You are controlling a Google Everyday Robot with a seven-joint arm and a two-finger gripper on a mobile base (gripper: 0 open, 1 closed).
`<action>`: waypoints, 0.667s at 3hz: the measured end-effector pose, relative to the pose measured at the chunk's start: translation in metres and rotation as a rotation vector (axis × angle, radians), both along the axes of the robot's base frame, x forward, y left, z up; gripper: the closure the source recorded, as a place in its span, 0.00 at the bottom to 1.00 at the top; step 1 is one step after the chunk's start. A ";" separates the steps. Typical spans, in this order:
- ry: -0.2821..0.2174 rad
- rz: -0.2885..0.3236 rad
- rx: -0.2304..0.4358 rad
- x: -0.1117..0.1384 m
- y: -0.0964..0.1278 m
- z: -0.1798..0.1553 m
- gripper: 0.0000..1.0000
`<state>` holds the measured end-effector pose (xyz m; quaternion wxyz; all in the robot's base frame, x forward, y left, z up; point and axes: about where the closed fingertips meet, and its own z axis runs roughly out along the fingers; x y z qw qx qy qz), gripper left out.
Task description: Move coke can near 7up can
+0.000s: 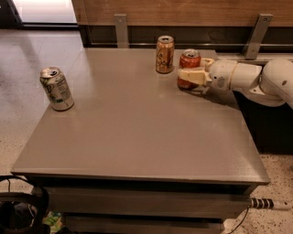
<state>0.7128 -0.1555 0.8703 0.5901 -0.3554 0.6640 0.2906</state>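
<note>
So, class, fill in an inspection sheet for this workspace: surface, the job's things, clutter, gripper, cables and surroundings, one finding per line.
Surface: grey table top, flat and matte.
Job's things: coke can stands upright at the far right of the table. The 7up can, dented, stands near the left edge, well apart from it.
Clutter: orange-gold can, upright just left of the coke can.
Gripper: gripper is at the coke can, its arm reaching in from the right.
Cables: striped cable at lower right.
Surroundings: wooden wall panel behind the table; speckled floor.
</note>
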 end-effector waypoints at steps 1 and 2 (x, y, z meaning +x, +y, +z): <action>0.000 0.005 0.001 0.000 0.003 0.000 1.00; 0.000 0.005 0.001 0.000 0.003 0.000 1.00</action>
